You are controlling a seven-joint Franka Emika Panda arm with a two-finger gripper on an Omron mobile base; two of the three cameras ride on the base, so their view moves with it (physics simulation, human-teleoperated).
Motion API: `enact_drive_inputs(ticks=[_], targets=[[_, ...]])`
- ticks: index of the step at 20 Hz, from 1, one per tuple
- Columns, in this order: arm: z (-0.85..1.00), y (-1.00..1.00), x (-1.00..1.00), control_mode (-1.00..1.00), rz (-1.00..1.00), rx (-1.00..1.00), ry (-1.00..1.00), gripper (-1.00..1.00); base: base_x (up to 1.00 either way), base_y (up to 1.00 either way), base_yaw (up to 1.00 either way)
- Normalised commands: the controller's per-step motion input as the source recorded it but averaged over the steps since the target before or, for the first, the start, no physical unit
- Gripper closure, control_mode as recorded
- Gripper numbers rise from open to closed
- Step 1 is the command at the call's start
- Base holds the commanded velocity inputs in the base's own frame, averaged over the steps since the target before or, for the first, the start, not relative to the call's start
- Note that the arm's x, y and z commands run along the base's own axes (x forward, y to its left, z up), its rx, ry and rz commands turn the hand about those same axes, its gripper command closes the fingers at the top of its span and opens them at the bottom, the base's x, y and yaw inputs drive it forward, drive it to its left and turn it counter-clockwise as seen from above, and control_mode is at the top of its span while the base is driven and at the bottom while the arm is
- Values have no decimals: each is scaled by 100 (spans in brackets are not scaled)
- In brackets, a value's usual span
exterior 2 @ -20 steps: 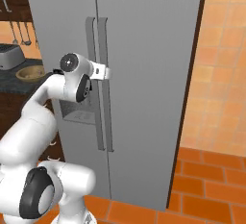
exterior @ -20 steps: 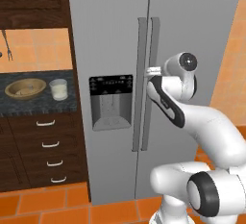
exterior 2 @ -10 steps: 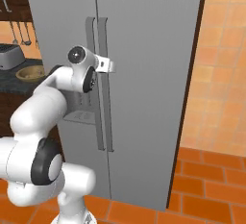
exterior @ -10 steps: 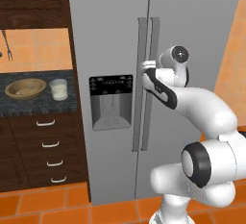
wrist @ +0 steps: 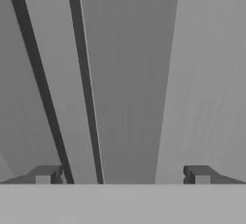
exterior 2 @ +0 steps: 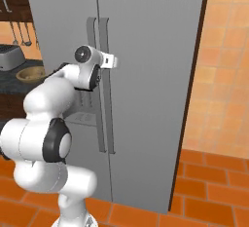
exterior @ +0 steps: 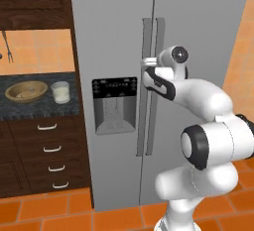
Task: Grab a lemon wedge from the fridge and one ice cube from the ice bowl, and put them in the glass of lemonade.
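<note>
Fingers [wrist: 122, 175] spread wide, holding nothing, right up at the fridge [exterior: 114, 36] door handles [exterior: 151, 86], doors shut. Ice bowl [exterior: 26, 90] and glass of lemonade [exterior: 60, 92] side by side on counter [exterior: 34, 107] left of fridge

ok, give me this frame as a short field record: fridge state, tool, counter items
fridge: both doors shut, two long vertical handles side by side at the centre seam
tool: open, fingers wide apart, holding nothing, up at the handles
handle between fingers: a handle bar lies between the fingertips in the hand view; contact cannot be told
ice bowl: on the dark counter left of the fridge
glass of lemonade: just right of the bowl, upright
toaster: on the counter behind the bowl
</note>
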Motion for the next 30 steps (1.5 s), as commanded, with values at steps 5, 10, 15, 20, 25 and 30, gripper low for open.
enact_drive_inputs(ticks=[5, 10, 15, 20, 25, 30], targets=[[-13, -4, 43, -100, 0, 0, -26, -100, 0, 0, 0], [-4, -16, 49, -100, 0, 0, -13, -100, 0, 0, 0], [0, -16, 89, -100, 0, 0, 0, -100, 0, 0, 0], [-1, -3, 93, -100, 0, 0, 0, -100, 0, 0, 0], [-1, 0, 31, -100, 0, 0, 1, 100, 0, 0, 0], [8, -29, -77, -100, 0, 0, 0, 100, 0, 0, 0]])
